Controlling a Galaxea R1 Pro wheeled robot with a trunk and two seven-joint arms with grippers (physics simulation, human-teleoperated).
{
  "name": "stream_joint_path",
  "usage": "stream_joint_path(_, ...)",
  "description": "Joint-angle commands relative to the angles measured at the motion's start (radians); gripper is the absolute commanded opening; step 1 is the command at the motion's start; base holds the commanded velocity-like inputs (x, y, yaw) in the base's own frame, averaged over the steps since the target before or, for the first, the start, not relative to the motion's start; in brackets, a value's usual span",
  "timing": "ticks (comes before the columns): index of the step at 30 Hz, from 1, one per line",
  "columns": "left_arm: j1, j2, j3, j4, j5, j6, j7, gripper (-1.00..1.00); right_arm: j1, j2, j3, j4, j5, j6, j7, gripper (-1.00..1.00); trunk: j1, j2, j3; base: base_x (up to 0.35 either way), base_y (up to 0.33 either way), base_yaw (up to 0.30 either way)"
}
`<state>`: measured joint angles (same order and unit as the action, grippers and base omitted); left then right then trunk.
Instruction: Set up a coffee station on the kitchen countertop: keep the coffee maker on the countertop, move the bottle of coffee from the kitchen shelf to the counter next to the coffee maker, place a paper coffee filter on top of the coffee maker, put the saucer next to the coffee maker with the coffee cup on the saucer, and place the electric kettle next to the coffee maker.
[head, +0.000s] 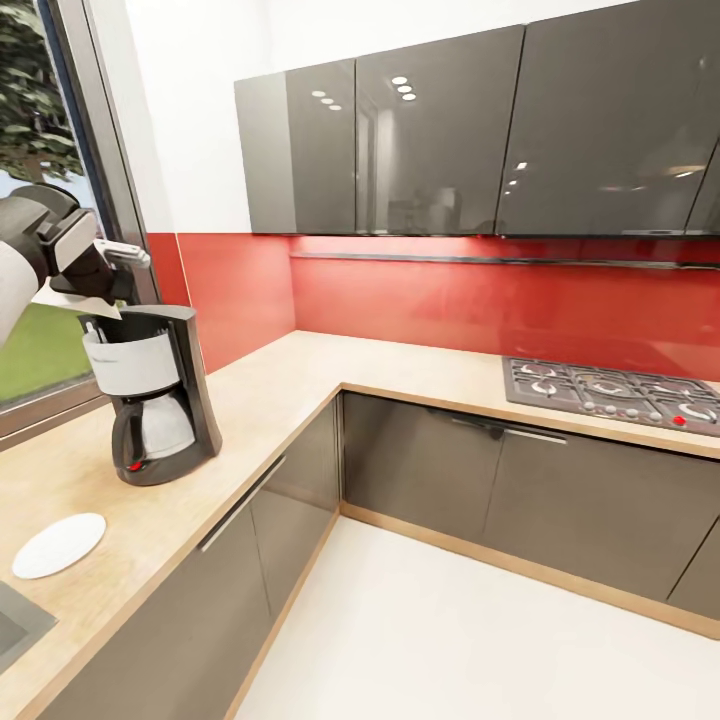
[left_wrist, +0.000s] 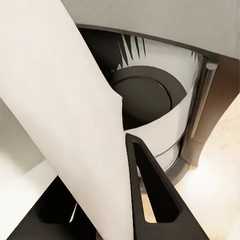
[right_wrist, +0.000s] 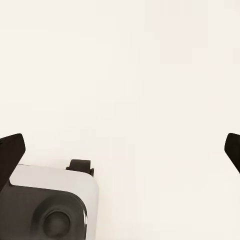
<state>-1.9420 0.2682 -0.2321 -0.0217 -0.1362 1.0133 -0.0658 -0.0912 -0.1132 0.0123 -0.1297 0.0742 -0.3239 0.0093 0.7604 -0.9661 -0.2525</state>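
At far left, the left gripper (head: 95, 290) hangs just above the coffee maker (head: 160, 395), its fingers (left_wrist: 150, 195) pinched on a white paper coffee filter (left_wrist: 65, 115) held over the machine's open top. The coffee maker stands on the light wooden countertop (head: 270, 390) beside the window. A white saucer (head: 58, 545) lies on the counter in front of it. Further right, a gas hob (head: 615, 393) sits under dark wall cupboards (head: 480, 130). The right gripper (right_wrist: 125, 150) has its fingertips spread wide, holding nothing, over pale floor.

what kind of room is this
A simulated home kitchen: an L-shaped wooden countertop with a gas hob, glossy grey wall cabinets above, and a coffee maker by the window.
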Motion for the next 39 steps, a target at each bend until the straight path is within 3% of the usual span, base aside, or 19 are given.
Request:
stream_joint_path(1,0.0,0.0,0.001,-0.001,-0.011,0.004,-0.008,-1.0,-0.001,0.0,0.0,0.001,0.007,-0.003,0.0,1.0,0.0,-0.001,-0.001,0.0,0.0,0.0)
stream_joint_path(17,0.022,0.002,0.0,-0.003,-0.011,0.002,-0.006,-1.0,-0.001,0.0,0.0,0.001,0.007,-0.003,0.0,1.0,0.0,-0.001,-0.001,0.097,0.0,0.0)
stream_joint_path(29,0.026,0.016,0.0,-0.003,-0.011,0.002,-0.007,-1.0,-0.001,0.0,0.0,0.001,0.007,-0.003,-0.001,1.0,0.0,-0.001,-0.002,0.012,0.0,0.0)
stream_joint_path(39,0.026,0.021,0.0,-0.003,-0.011,0.002,-0.007,-1.0,-0.001,0.0,0.0,0.001,0.007,-0.003,-0.001,1.0,0.0,-0.001,-0.014,0.0,0.0,0.0)
